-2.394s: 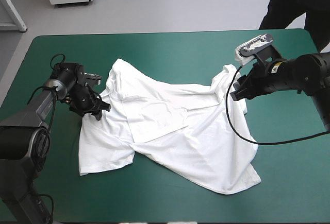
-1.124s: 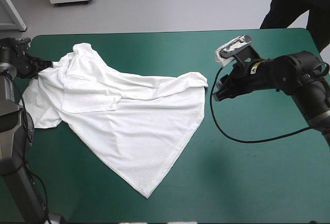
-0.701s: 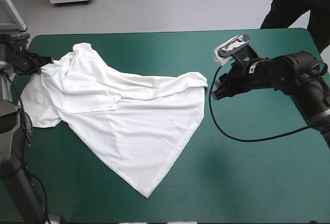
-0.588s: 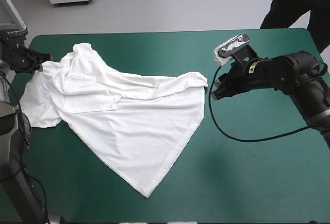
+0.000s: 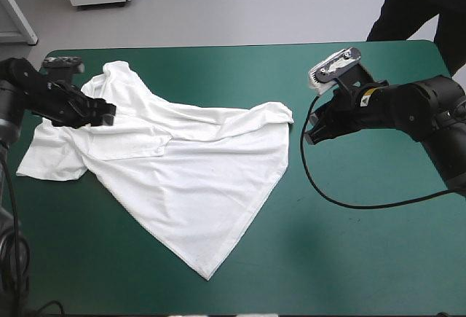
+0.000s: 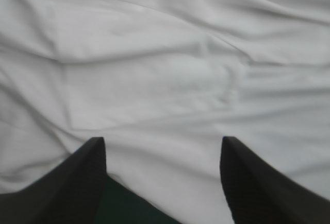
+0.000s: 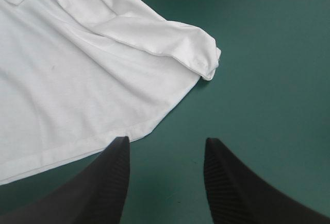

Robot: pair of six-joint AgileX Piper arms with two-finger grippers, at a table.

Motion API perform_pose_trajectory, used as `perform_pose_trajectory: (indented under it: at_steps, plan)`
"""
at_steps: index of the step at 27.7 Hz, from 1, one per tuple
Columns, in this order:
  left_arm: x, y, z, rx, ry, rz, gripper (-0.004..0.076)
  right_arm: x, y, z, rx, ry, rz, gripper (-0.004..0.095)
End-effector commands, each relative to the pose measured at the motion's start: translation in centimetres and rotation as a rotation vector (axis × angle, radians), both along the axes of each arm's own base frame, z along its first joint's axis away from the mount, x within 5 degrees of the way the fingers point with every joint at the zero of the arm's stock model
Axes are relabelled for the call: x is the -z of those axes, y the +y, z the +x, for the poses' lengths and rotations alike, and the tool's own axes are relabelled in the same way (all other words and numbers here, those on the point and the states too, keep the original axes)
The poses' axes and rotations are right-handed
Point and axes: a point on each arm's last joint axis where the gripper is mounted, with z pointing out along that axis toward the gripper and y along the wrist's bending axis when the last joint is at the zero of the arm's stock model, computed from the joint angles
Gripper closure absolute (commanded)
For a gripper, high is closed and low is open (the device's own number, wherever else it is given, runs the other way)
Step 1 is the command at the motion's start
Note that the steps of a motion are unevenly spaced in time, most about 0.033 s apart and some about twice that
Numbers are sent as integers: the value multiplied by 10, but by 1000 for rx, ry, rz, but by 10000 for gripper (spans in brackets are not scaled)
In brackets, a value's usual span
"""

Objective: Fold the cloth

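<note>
Bright, even light; soft shadows

Teal-green cover (image 5: 364,259) bare at right & near edge, T-shirt (image 5: 189,164) blocks left-centre

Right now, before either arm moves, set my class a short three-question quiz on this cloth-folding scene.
1. True or false: the right gripper grips the T-shirt.
2. The left gripper is: A open above the T-shirt; B shut on it; C out of view.
3. Which gripper hangs over bare teal-green cover?
Key: 1 false; 2 A; 3 the right gripper.
</note>
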Motion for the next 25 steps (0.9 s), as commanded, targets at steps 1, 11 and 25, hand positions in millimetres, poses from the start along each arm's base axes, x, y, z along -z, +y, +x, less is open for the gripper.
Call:
perform_pose_trajectory:
  at_steps: [1, 11, 25]
  plan:
    - [-24, -50, -50, 158, -46, -18, 253, -23, -5, -14, 1, -106, 34, 480]
    - [-6, -156, -145, 628, 19, 4, 253, -27, -8, -22, -1, -110, 35, 480]
    - [69, -189, -194, 941, 189, 177, 253, -32, -10, -27, 6, -130, 50, 480]
